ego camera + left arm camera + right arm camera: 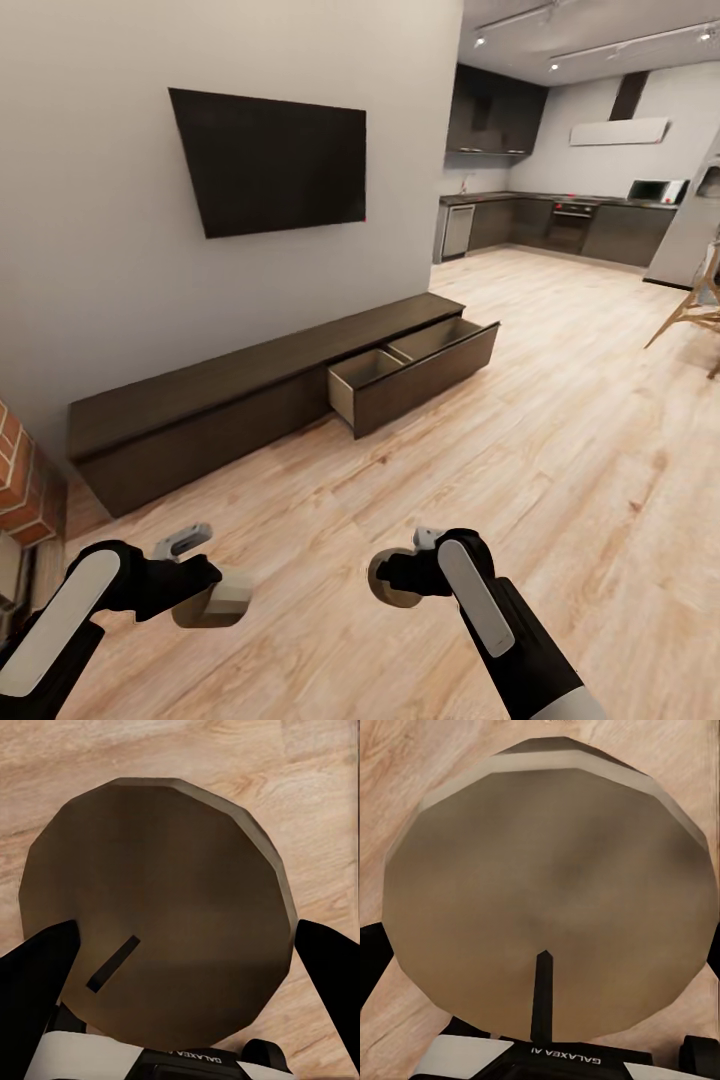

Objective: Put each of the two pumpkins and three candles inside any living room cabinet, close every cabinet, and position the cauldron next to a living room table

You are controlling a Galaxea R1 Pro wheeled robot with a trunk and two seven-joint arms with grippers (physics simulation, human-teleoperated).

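My left gripper point(210, 598) is shut on a stubby grey-tan candle point(222, 598); in the left wrist view that candle point(157, 907) shows its round top and dark wick between the black fingers point(34, 967). My right gripper point(395, 580) is shut on a second candle point(388, 588), whose flat top point(547, 900) and wick fill most of the right wrist view. Both hang low over the wood floor. Ahead, along the wall, stands the long dark brown cabinet point(200, 410) with its right-hand drawer point(420, 370) pulled out, pale inside.
A black TV point(270, 160) hangs on the wall above the cabinet. A brick fireplace edge point(20, 480) is at the left. The kitchen point(560, 220) lies far back right, with wooden chair legs point(695, 315) at the right edge. Wood floor stretches between me and the cabinet.
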